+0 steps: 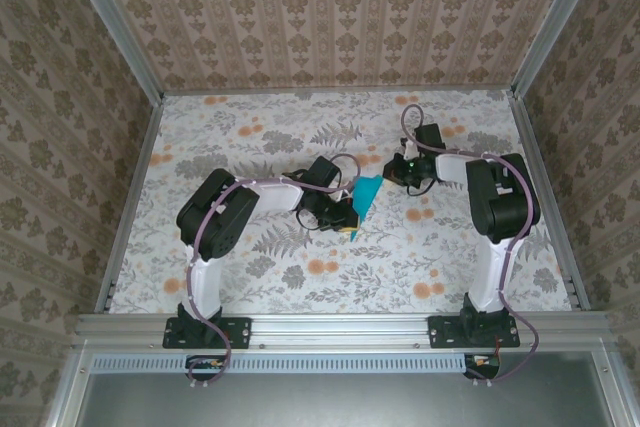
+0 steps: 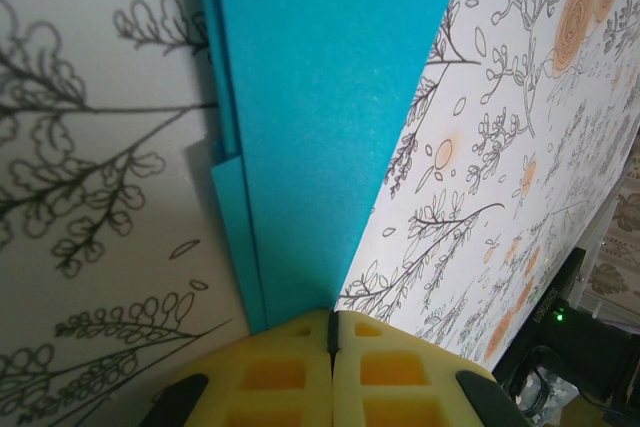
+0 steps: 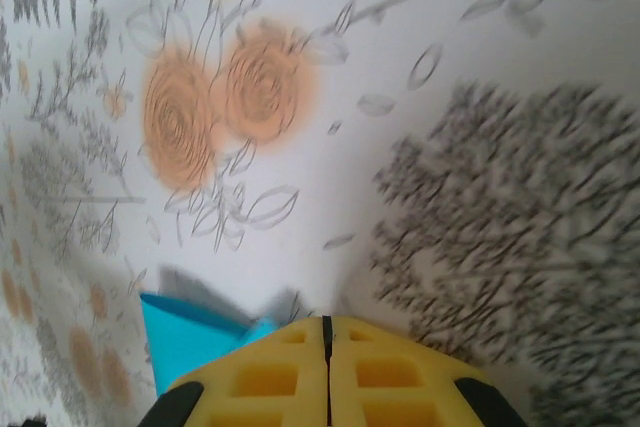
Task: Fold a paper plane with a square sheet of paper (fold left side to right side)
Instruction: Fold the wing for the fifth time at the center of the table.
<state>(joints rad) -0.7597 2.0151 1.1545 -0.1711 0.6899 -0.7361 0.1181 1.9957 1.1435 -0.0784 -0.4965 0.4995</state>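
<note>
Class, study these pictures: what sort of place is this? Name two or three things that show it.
Probably a purpose-built robot test cell: metal frame rails edge a floral-covered table, patterned wall panels close three sides, and the left arm and right arm are bolted to the near rail.

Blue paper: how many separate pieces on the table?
1. The folded paper lies mid-table, narrow end at the shut left gripper, right gripper beside it. The arms could hide scraps.

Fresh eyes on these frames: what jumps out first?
The folded turquoise paper in the middle of the floral table is the one bright spot. The left gripper, shut, sits at its narrow end; the right gripper, also shut, is beside its other end.
</note>
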